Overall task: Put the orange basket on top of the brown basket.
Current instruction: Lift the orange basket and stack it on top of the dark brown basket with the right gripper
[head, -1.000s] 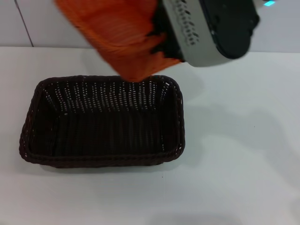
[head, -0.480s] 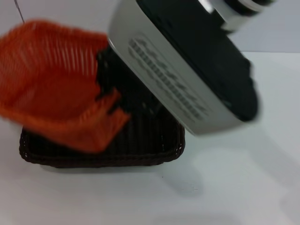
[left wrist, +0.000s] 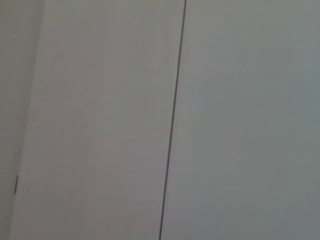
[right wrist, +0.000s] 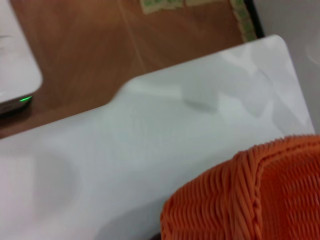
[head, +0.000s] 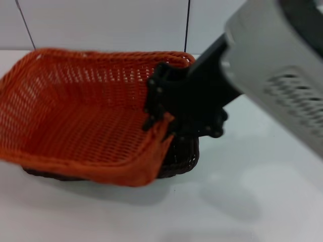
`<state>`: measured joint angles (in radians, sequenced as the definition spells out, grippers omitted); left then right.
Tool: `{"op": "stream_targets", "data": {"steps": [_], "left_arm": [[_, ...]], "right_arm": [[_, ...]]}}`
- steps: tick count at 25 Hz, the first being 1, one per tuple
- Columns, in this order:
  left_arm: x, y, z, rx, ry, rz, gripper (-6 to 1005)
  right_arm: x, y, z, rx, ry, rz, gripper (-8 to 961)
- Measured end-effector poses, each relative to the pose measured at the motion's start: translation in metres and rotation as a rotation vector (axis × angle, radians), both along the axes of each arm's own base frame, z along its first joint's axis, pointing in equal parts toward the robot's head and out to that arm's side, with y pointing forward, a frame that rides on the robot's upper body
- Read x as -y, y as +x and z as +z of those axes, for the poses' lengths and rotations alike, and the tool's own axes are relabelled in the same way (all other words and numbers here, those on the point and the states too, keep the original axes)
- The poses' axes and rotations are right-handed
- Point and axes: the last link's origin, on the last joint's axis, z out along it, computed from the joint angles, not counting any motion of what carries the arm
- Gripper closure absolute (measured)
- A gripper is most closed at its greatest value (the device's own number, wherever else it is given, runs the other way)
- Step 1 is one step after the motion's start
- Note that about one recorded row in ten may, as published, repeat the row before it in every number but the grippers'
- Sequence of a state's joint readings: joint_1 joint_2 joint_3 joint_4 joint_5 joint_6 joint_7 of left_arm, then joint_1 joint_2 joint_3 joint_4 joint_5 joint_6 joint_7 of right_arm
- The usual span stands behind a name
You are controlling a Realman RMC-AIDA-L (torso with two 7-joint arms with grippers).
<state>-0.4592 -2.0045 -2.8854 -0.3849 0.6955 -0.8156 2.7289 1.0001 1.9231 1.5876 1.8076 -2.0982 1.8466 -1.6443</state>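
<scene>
The right gripper (head: 160,118), black and reaching in from the right, is clamped on the right-hand rim of the orange basket (head: 75,121), one finger inside the wall and the rest of the black hardware outside it. The basket sits tilted over the brown basket (head: 184,154), covering nearly all of it; only the dark basket's near right corner and a sliver of its near edge show beneath the orange weave. Whether the orange basket rests on the brown one or hangs just above it cannot be told. The brown basket stands on a white table (head: 242,201), with a pale panelled wall (head: 101,25) at the far side. The right wrist camera catches a corner of the orange braided rim against the tabletop. The left gripper is out of sight; its wrist camera faces only plain wall.
</scene>
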Motion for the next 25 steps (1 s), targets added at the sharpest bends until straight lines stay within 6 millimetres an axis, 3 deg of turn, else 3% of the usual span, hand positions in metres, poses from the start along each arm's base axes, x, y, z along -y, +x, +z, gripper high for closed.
{"op": "stream_targets", "data": {"steps": [6,13,19,25], "left_arm": [[0.001,0.002,-0.006,0.02,0.015,-0.01,414],[0.008,0.005,-0.022,0.048,0.035,-0.031,415],[0.012,0.008,-0.029,0.067,0.055,-0.072,417],[0.015,0.009,-0.034,0.081,0.052,-0.096,418]], "right_arm": [[-0.009,0.013,0.013,0.029,-0.02,0.1,790],[-0.038,0.028,0.023,0.062,-0.043,0.2,790],[-0.065,0.031,0.021,0.114,-0.053,0.226,791],[-0.07,0.03,0.018,0.081,-0.083,0.237,790]]}}
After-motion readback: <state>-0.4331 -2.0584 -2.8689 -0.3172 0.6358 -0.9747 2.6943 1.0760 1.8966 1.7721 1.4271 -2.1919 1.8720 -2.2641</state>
